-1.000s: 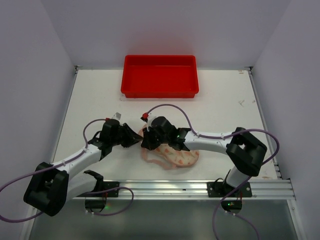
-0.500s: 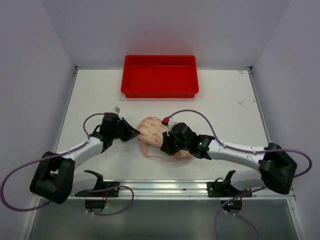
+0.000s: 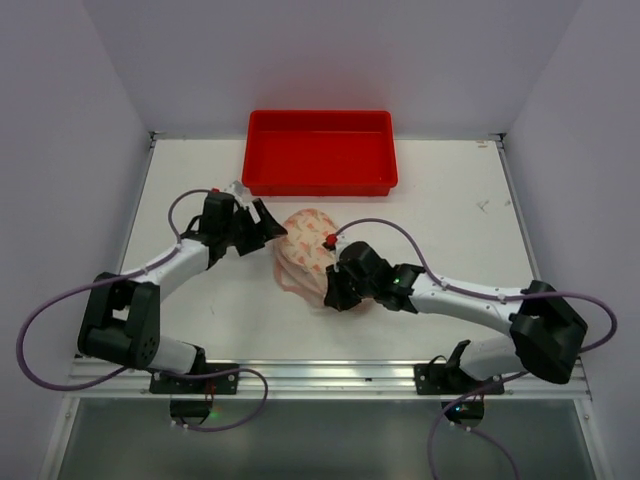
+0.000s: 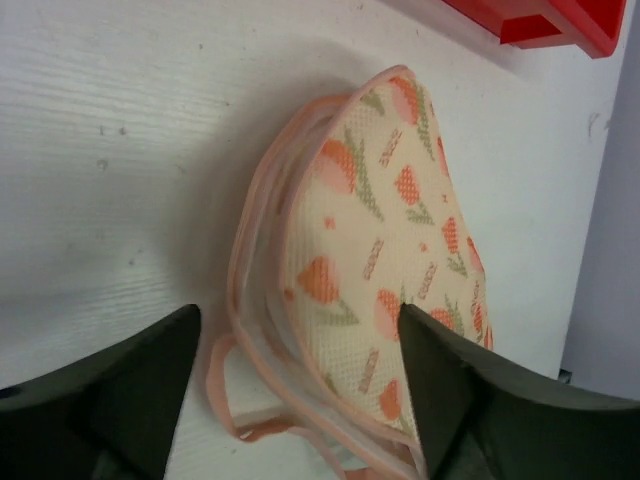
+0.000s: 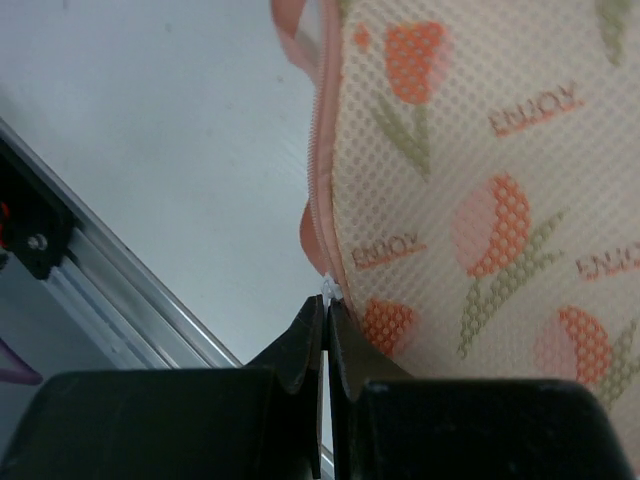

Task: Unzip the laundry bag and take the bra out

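A cream tulip-printed mesh laundry bag (image 3: 305, 243) lies central on the white tabletop (image 3: 450, 200). Pale walls (image 3: 330, 50) stand around, with a red rectangular tray (image 3: 318, 150) at twelve o'clock. At nine o'clock, left gripper (image 3: 272, 224) released; at five o'clock, right gripper (image 3: 332, 296) grasping its zipper (image 5: 320, 170).

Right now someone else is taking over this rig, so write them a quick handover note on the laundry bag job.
The left gripper is open, jaws spread either side of the laundry bag at its far end; contact unclear.
The right gripper is shut on the zipper pull at the bag's near edge.
The bag lies on the table in front of the red tray. No bra in view outside it.
Done: pull gripped. The zipper behind the pull is partly open.
To do: run the zipper further open, take out the bra.
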